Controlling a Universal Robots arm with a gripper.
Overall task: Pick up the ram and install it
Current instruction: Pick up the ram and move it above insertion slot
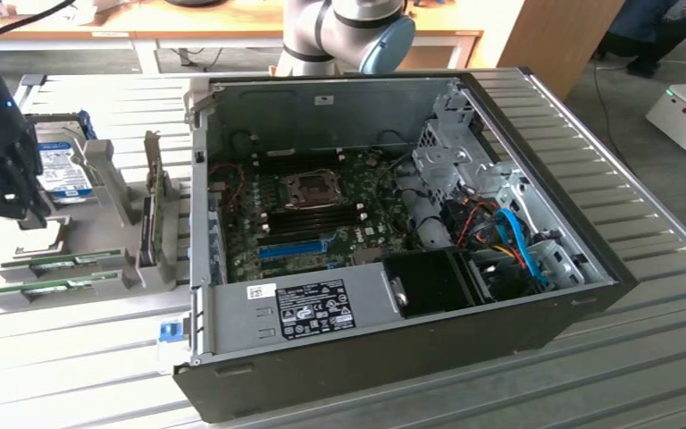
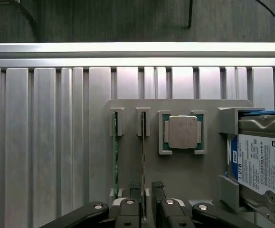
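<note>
The claw (image 2: 146,189) is spread a little, one finger on each side of the ram (image 2: 143,156), and a sliver of gap shows, so it does not look clamped yet. The ram stands on its long edge in a slot of the grey holder (image 2: 208,111), which lies on the slatted bench (image 2: 42,142) at the exterior view's left, beside the open computer case (image 1: 581,295). A second stick (image 2: 114,161) stands in the slot just beside it, and a bare processor (image 2: 182,132) sits in its own nest between the sticks and the hard drive (image 2: 263,166). I judge the ram light, thin and stiff but easily damaged. It is best pinched across its flat faces near the middle of the upper edge, clear of the contact edge. The drive's label reads "WD" and what looks like "1.0TB". The white sticker (image 1: 319,308) on the case is too fine to read.
</note>
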